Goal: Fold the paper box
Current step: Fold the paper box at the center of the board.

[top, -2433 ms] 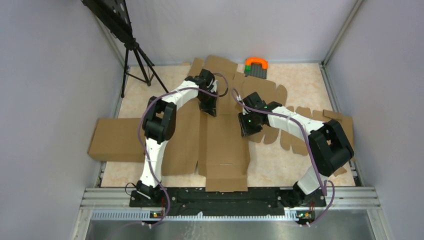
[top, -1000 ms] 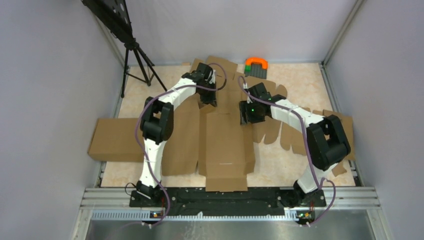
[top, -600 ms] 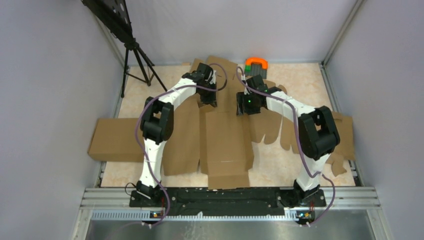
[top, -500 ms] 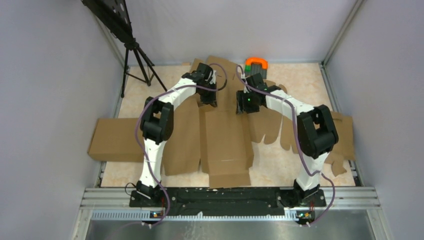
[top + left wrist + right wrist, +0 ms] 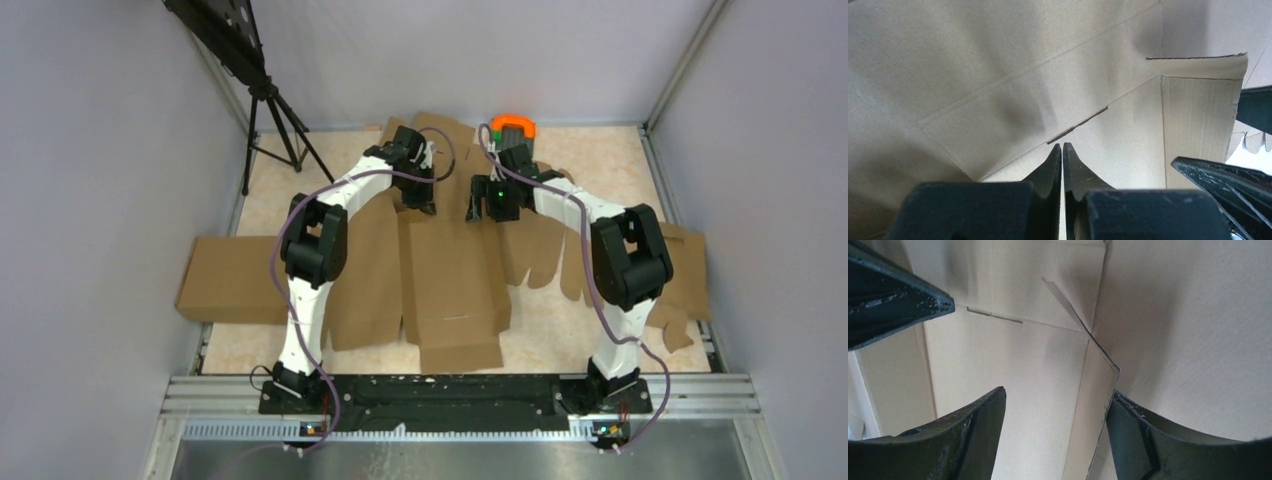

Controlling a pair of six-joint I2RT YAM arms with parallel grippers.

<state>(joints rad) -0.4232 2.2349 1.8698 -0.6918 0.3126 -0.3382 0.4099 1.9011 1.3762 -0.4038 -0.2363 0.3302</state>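
Shut tip to tip on the left gripper (image 5: 1062,150), with no cardboard pinched between. Pointed down beside a short slit in a panel of the paper box (image 5: 450,285); whether actually pressing on the panel, hard to tell from either view. Spread wide on the right gripper (image 5: 1057,396), straddling a raised flap edge (image 5: 1104,375) without clamping it yet.

Working close together, both, near the middle of the far edge of the tabletop, at the far end of the box. Stretched from there back to the middle of the near edge, flat for most of its length.

To do this fold well:
- Keep the left tip planted by the crease as an anchor.
- Close the right only once the flap edge sits deep between the pads.
- Swing the flap up about the scored line, never across it.
- Go slowly, given corrugated board's likely habit of springing back or kinking off-line.

As a container, only half formed: a shallow tray with walls partly raised, nothing lying inside.

Toward the left edge, a plain cardboard slab (image 5: 230,280). Toward the right edge, a large cardboard flap with cut tabs. At the far edge, an orange-and-green object (image 5: 512,125).
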